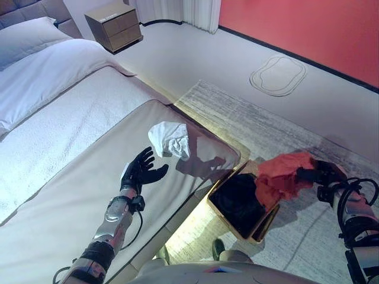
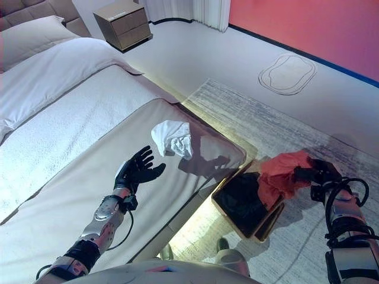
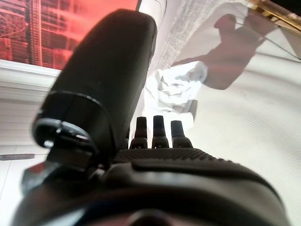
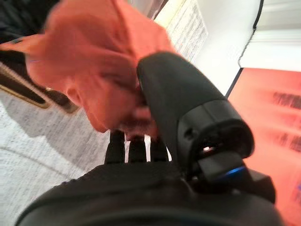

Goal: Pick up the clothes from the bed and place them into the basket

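A crumpled white garment [image 1: 170, 139] lies on the beige bed cover [image 1: 71, 207] near the foot corner; it also shows in the left wrist view [image 3: 176, 89]. My left hand [image 1: 141, 170] hovers over the bed just short of it, fingers spread and empty. My right hand [image 1: 318, 174] is shut on an orange-red garment [image 1: 283, 176], held over the right rim of the dark basket [image 1: 240, 204] on the rug. In the right wrist view the orange cloth [image 4: 99, 61] is pinched between thumb and fingers [image 4: 129, 146].
The basket has a tan rim and dark inside, standing on a grey rug [image 1: 284, 124] beside the bed's foot. White pillows [image 1: 35, 41] and a wooden nightstand [image 1: 113, 25] are at the far end. A red wall [image 1: 308, 26] runs along the right.
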`<state>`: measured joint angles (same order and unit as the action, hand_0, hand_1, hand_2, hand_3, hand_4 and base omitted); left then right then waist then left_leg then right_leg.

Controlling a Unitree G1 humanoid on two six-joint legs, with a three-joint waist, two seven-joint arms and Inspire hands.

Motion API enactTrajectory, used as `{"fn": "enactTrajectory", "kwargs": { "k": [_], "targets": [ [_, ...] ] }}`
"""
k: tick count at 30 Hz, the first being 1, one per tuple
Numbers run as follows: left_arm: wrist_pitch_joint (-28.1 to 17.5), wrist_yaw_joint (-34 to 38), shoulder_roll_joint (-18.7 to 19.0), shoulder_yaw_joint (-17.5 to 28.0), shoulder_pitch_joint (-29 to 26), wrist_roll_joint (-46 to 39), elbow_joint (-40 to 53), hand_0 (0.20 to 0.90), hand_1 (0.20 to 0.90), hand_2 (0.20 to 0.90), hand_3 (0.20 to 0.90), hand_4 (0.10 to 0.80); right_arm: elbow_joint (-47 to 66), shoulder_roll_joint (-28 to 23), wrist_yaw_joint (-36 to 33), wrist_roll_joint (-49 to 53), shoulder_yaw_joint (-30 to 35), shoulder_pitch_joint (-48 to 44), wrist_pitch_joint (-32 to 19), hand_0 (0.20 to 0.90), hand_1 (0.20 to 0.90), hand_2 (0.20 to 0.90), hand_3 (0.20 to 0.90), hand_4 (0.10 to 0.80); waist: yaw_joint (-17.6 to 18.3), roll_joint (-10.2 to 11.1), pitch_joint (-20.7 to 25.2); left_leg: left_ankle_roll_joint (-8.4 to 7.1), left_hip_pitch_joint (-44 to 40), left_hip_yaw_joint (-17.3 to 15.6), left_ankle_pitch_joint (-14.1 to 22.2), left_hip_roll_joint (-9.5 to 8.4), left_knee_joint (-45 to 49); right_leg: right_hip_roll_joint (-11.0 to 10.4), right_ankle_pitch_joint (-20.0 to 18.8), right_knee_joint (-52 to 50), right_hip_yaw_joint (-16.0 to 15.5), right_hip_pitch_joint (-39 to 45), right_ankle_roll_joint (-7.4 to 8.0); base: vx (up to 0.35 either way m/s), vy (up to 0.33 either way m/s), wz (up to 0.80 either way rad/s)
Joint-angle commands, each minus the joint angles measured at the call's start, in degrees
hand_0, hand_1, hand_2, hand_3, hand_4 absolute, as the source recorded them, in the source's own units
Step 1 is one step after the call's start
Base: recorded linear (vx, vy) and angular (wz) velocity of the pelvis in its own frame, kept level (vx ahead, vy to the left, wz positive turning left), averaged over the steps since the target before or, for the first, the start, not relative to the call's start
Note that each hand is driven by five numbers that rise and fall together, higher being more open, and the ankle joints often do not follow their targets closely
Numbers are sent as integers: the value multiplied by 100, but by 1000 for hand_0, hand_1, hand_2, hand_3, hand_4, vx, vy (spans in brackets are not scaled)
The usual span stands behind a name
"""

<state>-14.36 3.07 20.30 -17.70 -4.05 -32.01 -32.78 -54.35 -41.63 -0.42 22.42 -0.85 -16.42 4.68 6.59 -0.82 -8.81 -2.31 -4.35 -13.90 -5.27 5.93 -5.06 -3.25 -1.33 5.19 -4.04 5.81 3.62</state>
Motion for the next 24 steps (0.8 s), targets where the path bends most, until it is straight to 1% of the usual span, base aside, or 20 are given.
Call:
{"fn": "enactTrajectory", "kwargs": {
  "k": [1, 7, 14, 17, 21, 22, 24],
  "targets": [
    [-704, -101, 17, 49, -400, 21, 141, 900, 900, 900, 900, 800, -70, -344, -210, -123, 41, -837, -427, 900, 900, 900, 900, 800, -121, 148, 201, -199, -274, -48, 741, 161, 126, -61, -72, -151, 64, -440, 41, 0, 0, 0],
    [-761, -107, 7, 67, -348, 0, 160, 900, 900, 900, 900, 800, -107, -323, -282, -324, 38, -735, -408, 900, 900, 900, 900, 800, -110, 140, 219, -205, -332, -51, 744, 158, 97, -70, -75, -146, 58, -417, 44, 0, 0, 0],
    [-748, -48, 14, 60, -374, -30, 221, 900, 900, 900, 900, 800, -92, -364, -442, -596, -14, -766, -219, 900, 900, 900, 900, 800, -130, 144, 177, -208, -322, -35, 731, 166, 104, -73, -67, -176, 33, -422, 36, 0, 0, 0],
    [-748, 0, 9, 48, -395, -41, 233, 900, 900, 900, 900, 800, 20, -422, -532, -745, -153, -928, -92, 900, 900, 900, 900, 800, -153, 147, 152, -207, -306, -7, 721, 162, 121, -75, -42, -208, 1, -413, 21, 0, 0, 0],
    [-729, 84, -9, 79, -375, -57, 288, 900, 900, 900, 900, 800, 377, -457, -702, -935, -349, -1110, -35, 900, 900, 900, 900, 800, -210, 162, 141, -209, -319, 70, 695, 152, 86, -92, -20, -206, -78, -355, 3, 10, 6, 8],
    [-711, 90, -4, 98, -362, -51, 287, 900, 900, 900, 900, 800, 584, -463, -815, -1128, -461, -1213, -81, 900, 900, 900, 900, 800, -257, 172, 143, -210, -315, 106, 684, 146, 82, -107, -10, -209, -126, -331, -1, 21, 0, 13],
    [-696, 103, -5, 108, -360, -38, 289, 900, 900, 900, 900, 800, 931, -485, -988, -1299, -631, -1384, 5, 900, 900, 900, 900, 800, -299, 183, 126, -212, -287, 146, 669, 132, 100, -124, 9, -230, -191, -316, -10, 16, 3, 7]
  ]
}}
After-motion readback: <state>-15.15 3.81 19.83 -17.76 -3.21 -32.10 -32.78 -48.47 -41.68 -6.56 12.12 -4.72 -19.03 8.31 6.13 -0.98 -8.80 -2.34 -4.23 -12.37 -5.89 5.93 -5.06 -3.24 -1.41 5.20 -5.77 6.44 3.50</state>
